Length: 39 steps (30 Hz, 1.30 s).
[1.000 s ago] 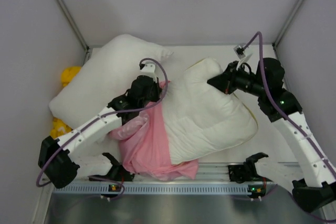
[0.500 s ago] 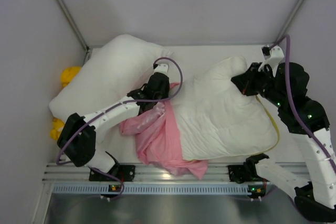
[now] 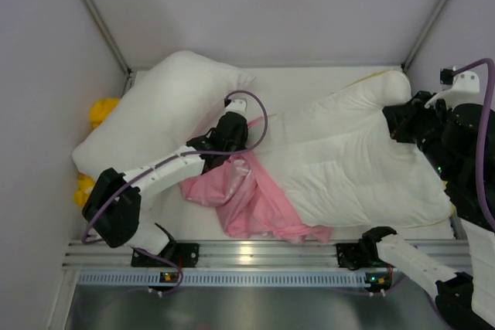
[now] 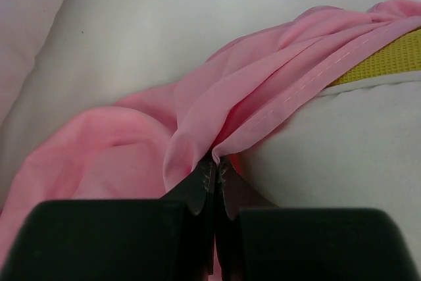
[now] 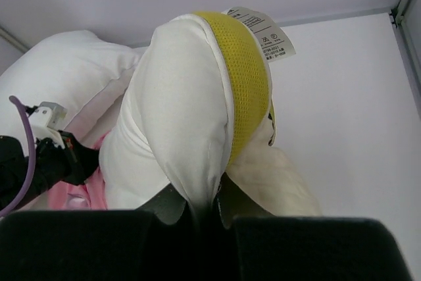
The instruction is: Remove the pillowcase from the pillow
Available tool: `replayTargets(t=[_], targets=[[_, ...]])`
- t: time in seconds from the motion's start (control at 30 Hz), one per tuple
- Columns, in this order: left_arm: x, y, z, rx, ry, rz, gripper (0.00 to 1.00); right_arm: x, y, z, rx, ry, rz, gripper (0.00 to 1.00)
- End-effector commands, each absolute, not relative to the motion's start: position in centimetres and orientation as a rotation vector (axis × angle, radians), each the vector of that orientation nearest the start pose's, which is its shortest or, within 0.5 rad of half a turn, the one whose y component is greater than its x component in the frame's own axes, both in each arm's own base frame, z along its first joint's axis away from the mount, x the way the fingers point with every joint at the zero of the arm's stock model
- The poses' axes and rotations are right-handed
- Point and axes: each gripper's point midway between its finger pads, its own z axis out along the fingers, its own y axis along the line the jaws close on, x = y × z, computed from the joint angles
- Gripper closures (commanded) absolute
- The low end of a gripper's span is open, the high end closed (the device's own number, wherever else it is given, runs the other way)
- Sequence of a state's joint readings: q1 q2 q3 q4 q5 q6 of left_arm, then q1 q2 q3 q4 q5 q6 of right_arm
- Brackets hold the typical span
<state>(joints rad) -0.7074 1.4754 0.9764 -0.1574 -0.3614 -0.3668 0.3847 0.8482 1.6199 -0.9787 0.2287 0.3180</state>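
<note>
1. Left gripper point(image 4: 214, 166), jaws pinched tight on the pillowcase point(image 3: 259, 205) hem at frame centre: the slick fabric could slide free.
2. Right gripper point(image 5: 205, 205), clamped on the upper-right corner of the pillow point(image 3: 356, 164): that small bite might slip while the case clings to its lower-left end.

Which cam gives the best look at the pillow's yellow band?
Right wrist: the yellow band arches mid-frame over the pillow corner pinched by the right claw. Left wrist catches only a short strip beside the pillowcase hem. Top external: at most a faint line.
</note>
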Motion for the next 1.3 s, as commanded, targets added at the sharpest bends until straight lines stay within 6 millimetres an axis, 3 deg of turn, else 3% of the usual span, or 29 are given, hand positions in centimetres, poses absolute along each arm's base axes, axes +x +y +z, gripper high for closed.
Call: replayTargets(t=[0.0, 0.17, 0.3, 0.4, 0.5, 0.53, 0.6, 0.63, 0.73, 0.93, 1.1, 1.27], targets=[[34.4, -21.5, 14.9, 0.165, 2.137, -0.178, 1.00, 20.4, 3.2, 49.1, 0.221, 1.573, 0.278, 1.00], [33.3, -23.8, 18.8, 0.221, 2.081, -0.375, 0.45, 21.7, 3.5, 46.8, 0.226, 1.635, 0.248, 1.00], [29.9, -26.1, 24.1, 0.314, 1.985, -0.666, 0.36, 22.5, 2.9, 44.9, 0.260, 1.677, 0.182, 1.00], [26.8, -26.4, 25.4, 0.348, 2.005, -0.805, 0.34, 23.1, 2.6, 43.7, 0.280, 1.701, 0.140, 1.00], [24.2, -26.3, 25.4, 0.311, 2.036, -0.916, 0.36, 23.4, 2.6, 43.3, 0.287, 1.698, 0.138, 1.00], [23.2, -26.5, 24.1, 0.278, 2.083, -0.958, 0.36, 23.4, 2.7, 43.0, 0.289, 1.700, 0.145, 1.00], [21.8, -27.1, 23.4, 0.265, 2.112, -1.016, 0.36, 23.4, 3.1, 43.0, 0.280, 1.697, 0.171, 1.00], [20.4, -27.9, 22.3, 0.288, 2.144, -1.047, 0.37, 23.6, 3.3, 43.0, 0.282, 1.691, 0.184, 1.00], [17.9, -31.0, 21.6, 0.347, 2.143, -1.161, 0.37, 23.7, 3.8, 42.9, 0.274, 1.687, 0.213, 1.00], [16.0, -34.7, 18.1, 0.375, 2.207, -1.178, 0.38, 23.4, 4.3, 43.1, 0.247, 1.686, 0.247, 1.00], [15.5, -34.8, 14.5, 0.385, 2.287, -1.090, 0.40, 22.8, 4.2, 43.8, 0.235, 1.665, 0.252, 1.00], [15.5, -33.9, 12.5, 0.364, 2.320, -1.018, 0.44, 22.7, 4.0, 44.2, 0.231, 1.656, 0.247, 1.00]])
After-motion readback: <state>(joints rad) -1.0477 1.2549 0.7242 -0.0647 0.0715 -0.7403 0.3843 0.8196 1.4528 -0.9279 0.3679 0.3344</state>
